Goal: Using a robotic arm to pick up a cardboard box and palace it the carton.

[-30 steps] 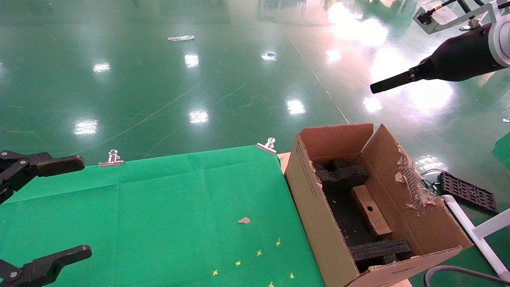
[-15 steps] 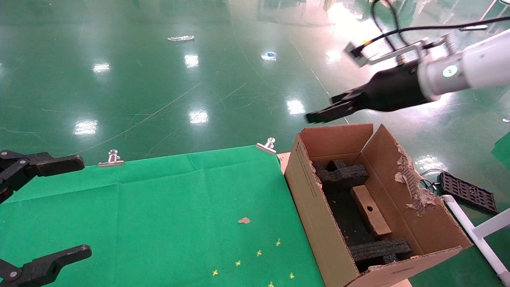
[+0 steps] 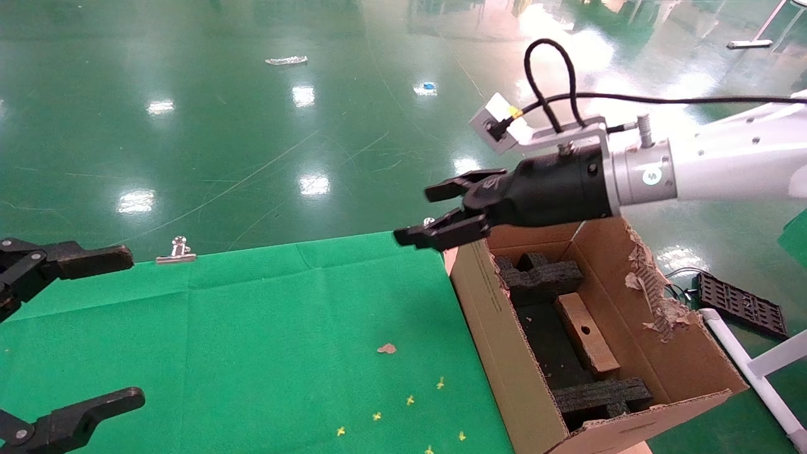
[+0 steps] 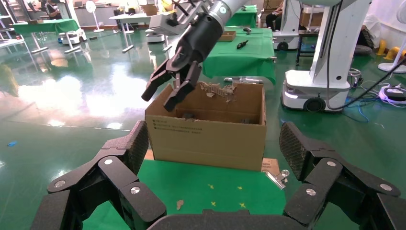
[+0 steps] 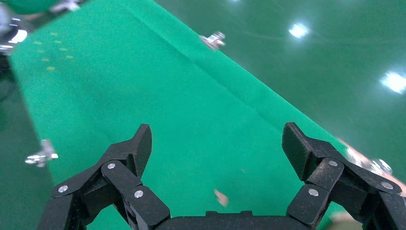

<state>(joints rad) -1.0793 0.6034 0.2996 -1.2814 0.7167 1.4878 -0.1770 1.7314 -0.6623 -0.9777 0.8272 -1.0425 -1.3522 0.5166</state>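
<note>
The carton (image 3: 488, 302) stands at the table's right edge with its flaps up and one torn edge. The reddish-brown cardboard box (image 3: 586, 334) lies inside it on edge, between two black foam inserts (image 3: 545, 274). The robotic arm comes in from the right, and its right gripper (image 3: 421, 214) hangs open and empty above the carton's far left corner, over the table's back edge. From its own wrist view, the right gripper (image 5: 218, 136) sees mostly green cloth below. My left gripper (image 3: 129, 326) sits open and empty at the near left, facing the carton (image 4: 206, 139) and the right gripper (image 4: 158, 99).
Green cloth (image 3: 252, 328) covers the table, held by a metal clip (image 3: 176, 249) on the back edge. A cardboard scrap (image 3: 386, 348) and small yellow marks (image 3: 410, 400) lie near the carton. On the floor to the right are a black grid tray (image 3: 741, 302) and a white pipe frame (image 3: 750, 372).
The right arm swung in from the upper right, leftward and down, to above the carton's far left corner. The cardboard box and the left arm stayed put.
</note>
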